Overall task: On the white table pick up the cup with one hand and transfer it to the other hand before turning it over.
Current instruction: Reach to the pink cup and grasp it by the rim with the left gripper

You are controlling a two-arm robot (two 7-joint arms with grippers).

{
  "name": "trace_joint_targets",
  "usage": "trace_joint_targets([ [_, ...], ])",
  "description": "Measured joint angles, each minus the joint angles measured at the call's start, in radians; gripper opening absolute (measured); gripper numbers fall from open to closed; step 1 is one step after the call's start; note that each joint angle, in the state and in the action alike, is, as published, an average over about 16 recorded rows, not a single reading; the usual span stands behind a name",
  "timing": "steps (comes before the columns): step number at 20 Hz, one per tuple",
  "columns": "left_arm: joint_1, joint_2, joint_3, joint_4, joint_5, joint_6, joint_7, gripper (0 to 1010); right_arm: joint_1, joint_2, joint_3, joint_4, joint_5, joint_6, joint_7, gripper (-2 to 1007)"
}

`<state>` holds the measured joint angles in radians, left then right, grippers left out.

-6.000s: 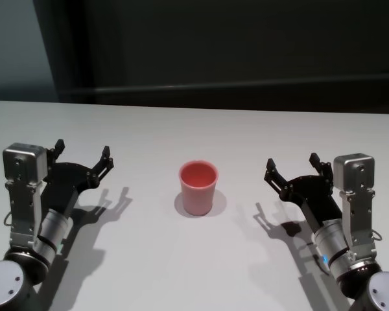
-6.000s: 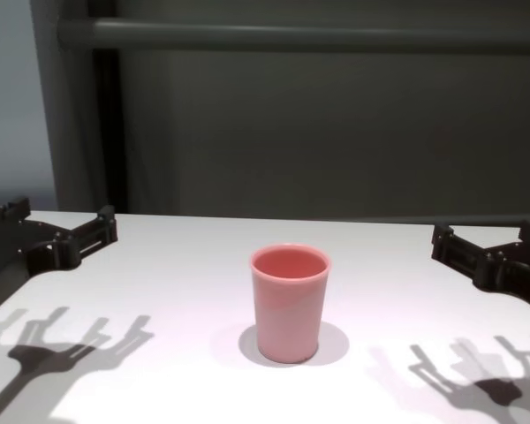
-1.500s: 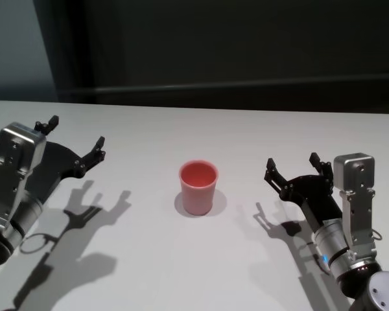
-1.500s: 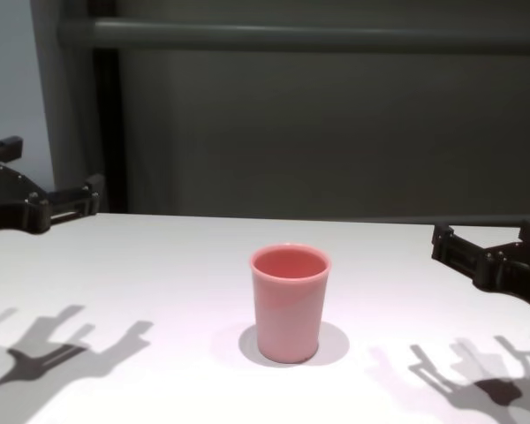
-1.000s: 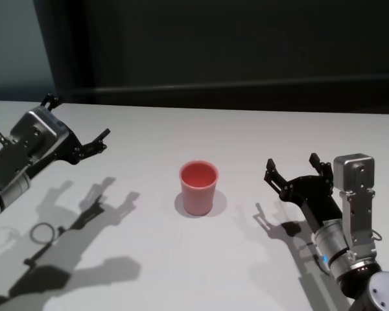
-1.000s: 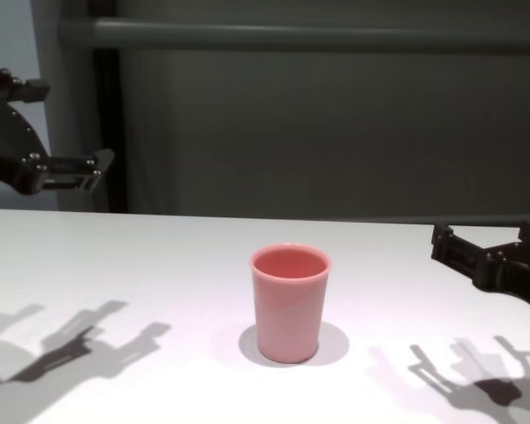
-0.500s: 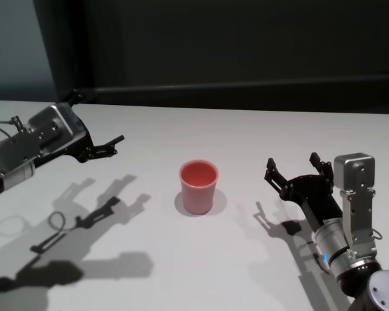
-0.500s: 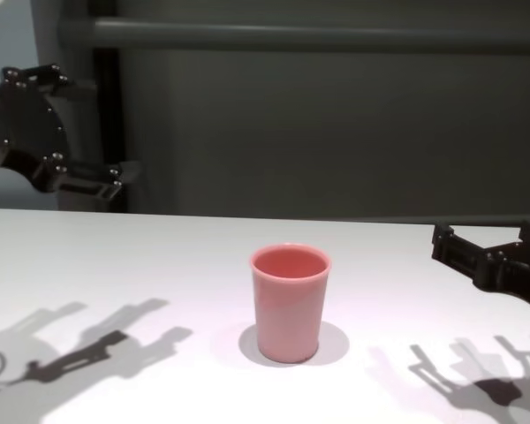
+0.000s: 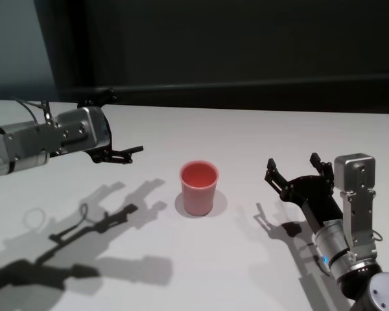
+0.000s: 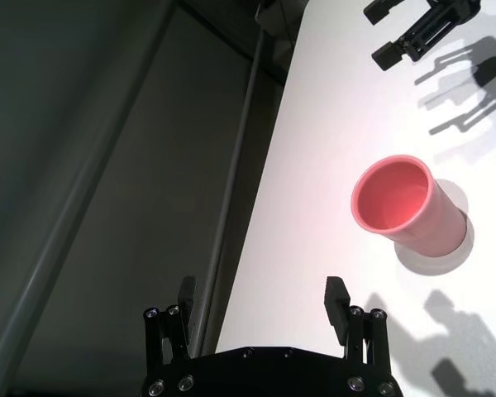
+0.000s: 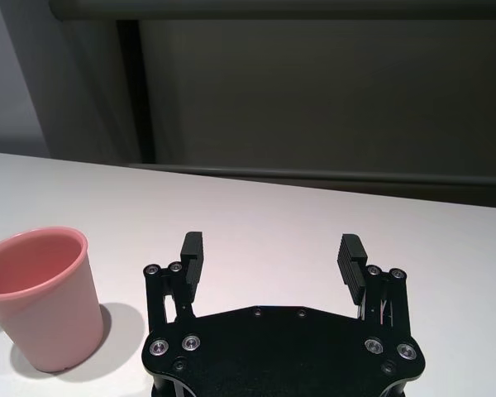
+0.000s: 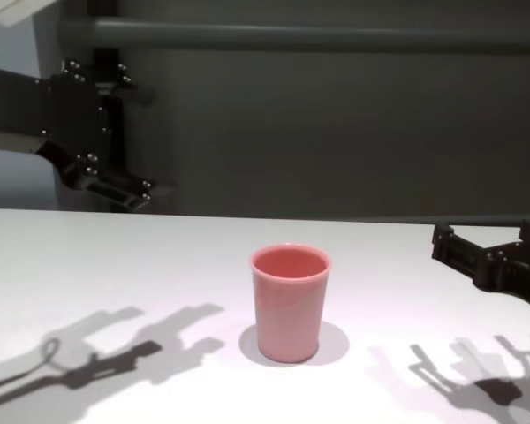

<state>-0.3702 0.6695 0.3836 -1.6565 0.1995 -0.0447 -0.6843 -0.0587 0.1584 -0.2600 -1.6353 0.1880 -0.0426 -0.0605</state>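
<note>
The salmon-pink cup (image 9: pixel 198 188) stands upright and untouched in the middle of the white table (image 9: pixel 220 272); it also shows in the chest view (image 12: pixel 290 305). My left gripper (image 9: pixel 125 122) is open and empty, turned on its side, raised above the table to the cup's left with its fingers pointing toward it. Its wrist view shows the cup (image 10: pixel 401 207) well ahead of the open left gripper (image 10: pixel 262 291). My right gripper (image 9: pixel 292 163) is open and empty, low over the table to the cup's right. The right wrist view shows the cup (image 11: pixel 41 298) off to one side of the right gripper (image 11: pixel 271 246).
A dark wall with a horizontal rail (image 12: pixel 318 35) runs behind the table's far edge. Arm shadows (image 9: pixel 84 227) fall on the table's left part. Nothing else stands on the table.
My left arm has lifted off the table and swung in toward the cup, with its gripper turning sideways. The cup and my right arm have not moved.
</note>
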Motion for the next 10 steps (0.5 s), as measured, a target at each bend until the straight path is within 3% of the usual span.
trace_joint_targets([
  [10,-0.185,0.033,0.155,0.048,0.085,-0.087,-0.178,1001,0.0,0.0,0.0,0.0,0.0,0.0,0.0,1002],
])
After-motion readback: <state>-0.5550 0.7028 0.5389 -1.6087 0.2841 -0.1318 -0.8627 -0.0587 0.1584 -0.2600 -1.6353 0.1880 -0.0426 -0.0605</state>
